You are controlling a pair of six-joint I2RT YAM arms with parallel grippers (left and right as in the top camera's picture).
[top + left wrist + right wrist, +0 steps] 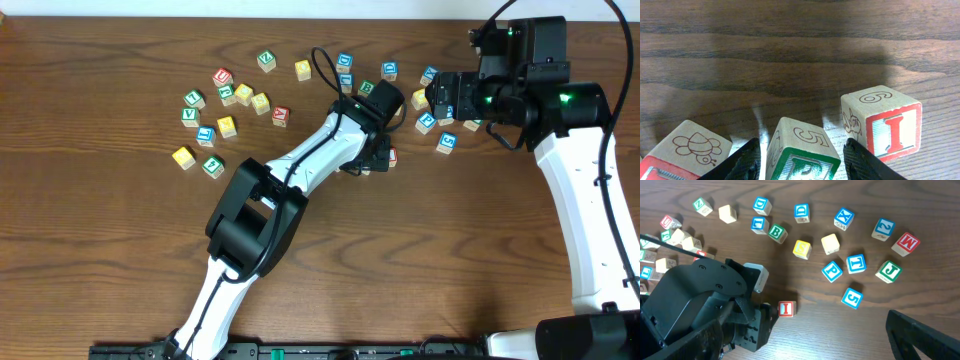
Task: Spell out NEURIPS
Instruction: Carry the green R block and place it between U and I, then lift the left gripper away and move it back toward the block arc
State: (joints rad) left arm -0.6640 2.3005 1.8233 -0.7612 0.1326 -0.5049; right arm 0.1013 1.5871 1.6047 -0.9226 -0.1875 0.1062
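Observation:
A green-framed cube [802, 157] with a 5 on its top stands on the table between my left gripper's fingers [747, 165], with a narrow gap on each side. My left gripper [802, 167] is open and low over the table [378, 155]. Right of it stands the red I cube [887, 130], also seen in the other views [786, 308] [392, 156]. A red-framed cube with a bee drawing [687, 152] sits to the left. My right gripper [432, 98] hangs wide open and holds nothing, above a blue P cube [832, 271], a blue S cube [852, 298] and a yellow cube [801, 249]. A green N cube [702, 206] lies farther off.
More letter cubes are scattered at the far left of the table [225, 100] and along the back [345, 65]. Cubes with other letters, such as a red M [905, 243] and a green J [888, 271], lie under my right arm. The left arm [300, 170] crosses the middle.

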